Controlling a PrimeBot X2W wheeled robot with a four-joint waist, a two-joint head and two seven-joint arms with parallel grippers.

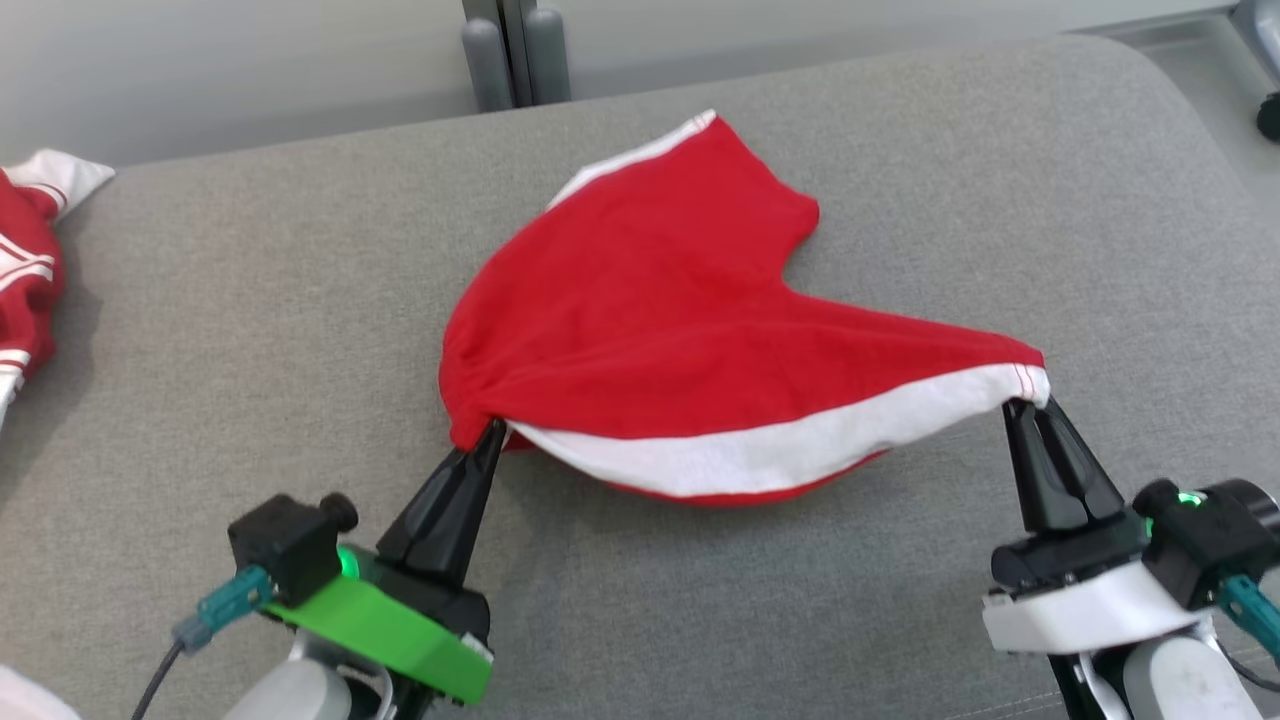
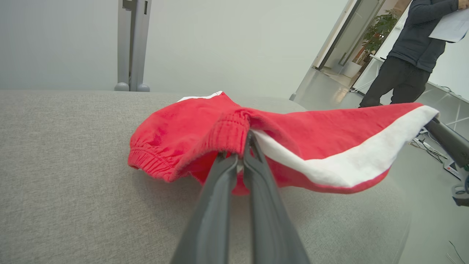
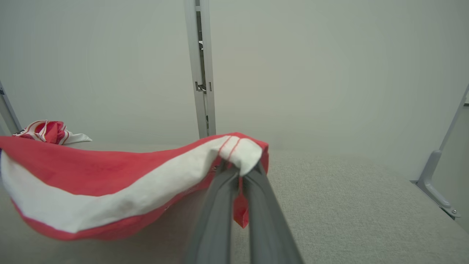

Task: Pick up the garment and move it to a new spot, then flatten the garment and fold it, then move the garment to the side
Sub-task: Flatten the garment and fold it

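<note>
Red shorts (image 1: 650, 310) mid-way across the grey table (image 1: 250, 320), near edge lifted — left gripper (image 1: 492, 432) clamped on the waistband, right gripper (image 1: 1030, 405) pinching the white-striped hem corner.

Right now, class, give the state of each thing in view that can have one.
red shorts: pinched at two ends, near edge lifted, far part on the table
left gripper: shut on the waistband
right gripper: shut on the white-striped corner
second garment: crumpled, lying apart
</note>
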